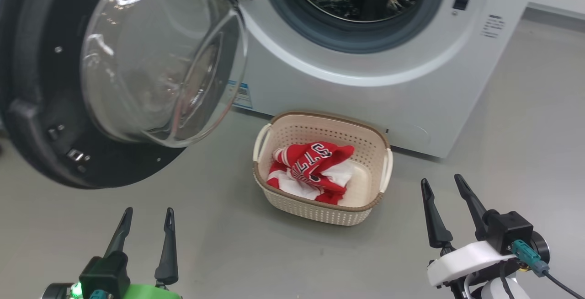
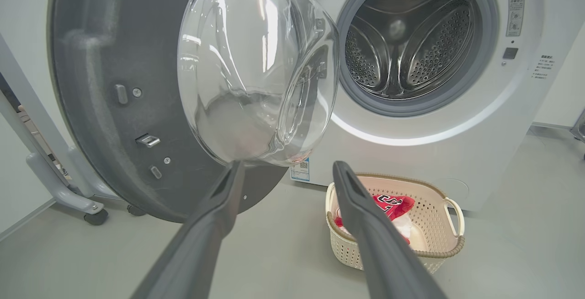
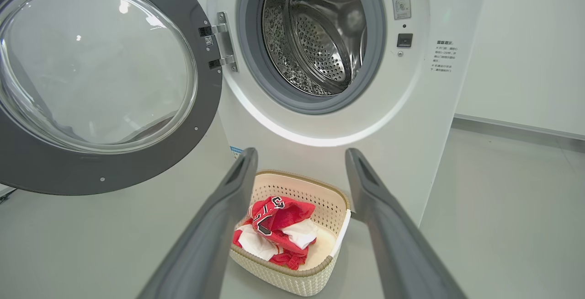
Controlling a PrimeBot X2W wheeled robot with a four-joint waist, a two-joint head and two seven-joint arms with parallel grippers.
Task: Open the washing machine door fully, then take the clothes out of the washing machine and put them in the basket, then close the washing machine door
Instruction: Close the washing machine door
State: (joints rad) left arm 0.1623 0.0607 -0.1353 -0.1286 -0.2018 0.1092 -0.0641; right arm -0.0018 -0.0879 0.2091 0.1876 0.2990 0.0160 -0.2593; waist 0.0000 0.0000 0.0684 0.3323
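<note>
Grey floor (image 1: 228, 244) before white washing machine (image 1: 365, 84), drum bare. Washing machine door (image 1: 36, 107) swung wide left, yet to be shut. Clothes (image 1: 315, 166) bunched inside basket (image 1: 320, 212), parked close below opening for short drop. Left tool (image 1: 149, 209) and right tool (image 1: 440, 178) low, spread, empty.

We count one washing machine (image 1: 365, 84) and one washing machine door (image 1: 36, 107), the door ahead of the left gripper (image 1: 149, 210). We count one basket (image 1: 320, 212) with two handles (image 1: 261, 141), ahead of the right gripper (image 1: 441, 179) and to its left, holding one bundle of clothes (image 1: 315, 166). We count two grippers, with two fingers (image 1: 167, 244) each.
</note>
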